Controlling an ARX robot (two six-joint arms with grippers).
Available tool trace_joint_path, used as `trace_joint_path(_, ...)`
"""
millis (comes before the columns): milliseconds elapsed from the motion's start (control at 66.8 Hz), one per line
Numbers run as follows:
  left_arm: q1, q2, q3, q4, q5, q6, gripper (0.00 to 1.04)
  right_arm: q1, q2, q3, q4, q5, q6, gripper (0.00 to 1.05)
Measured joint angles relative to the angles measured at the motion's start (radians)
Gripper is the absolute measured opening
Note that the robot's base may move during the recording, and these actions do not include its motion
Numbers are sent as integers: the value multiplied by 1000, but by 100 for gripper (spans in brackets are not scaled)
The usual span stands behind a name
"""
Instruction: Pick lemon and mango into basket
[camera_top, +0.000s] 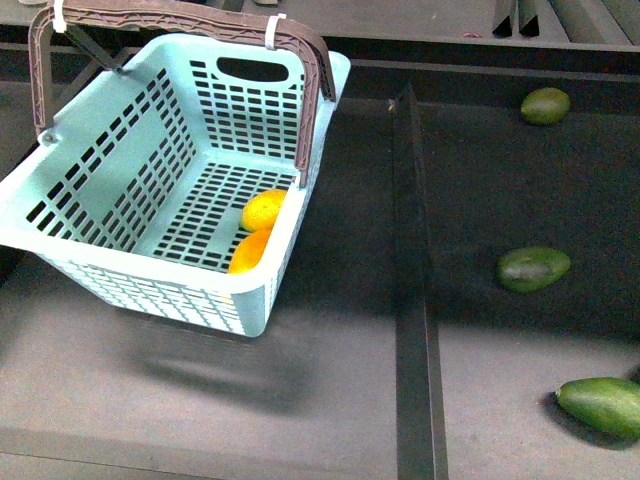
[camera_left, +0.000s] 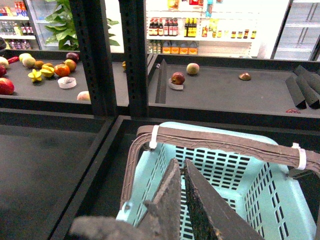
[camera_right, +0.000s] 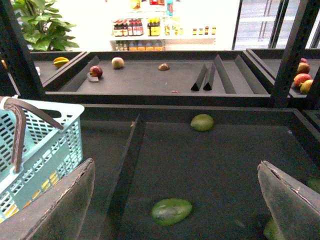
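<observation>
Front view: the teal basket (camera_top: 150, 190) sits tilted, w/ shadow under it, but it rests on the dark bench (camera_top: 340, 380). Inside, by the near right wall, are 2 yellow fruits touching each other. The paler one, further back, is the lemon (camera_top: 264, 210). The deeper orange one, nearer, is the mango (camera_top: 250, 252). So both fruits are in the basket already; the picking part looks done. 3 green oval fruits (camera_top: 533, 268) lie on the right side of the bench, past the black divider (camera_top: 412, 300). They are not part of the job. No arm shows in this view.

Left wrist view: the left hand (camera_left: 180, 172) has its 2 dark fingers (camera_left: 167, 195) pressed close together, right above the basket. The brown handle (camera_left: 225, 142) w/ white zip ties crosses just past the tips. Can't tell if the hand grips anything; no fruit is seen between the fingers. Shelves w/ apples and bottles are far behind.

Right wrist view: the right hand (camera_right: 175, 200) is spread wide apart and holds nothing. It hangs over the bench w/ green fruits below it. The basket is off to one side.

What's left, I think: maybe only pull the arms back.
</observation>
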Motion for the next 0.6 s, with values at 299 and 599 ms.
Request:
trace_joint_path(299,80,-253,-179,-71,101,8,4,0,0,0,0,0,0,96)
trace_joint_path(599,124,-475,-285,-182,122,11,4,0,0,0,0,0,0,96)
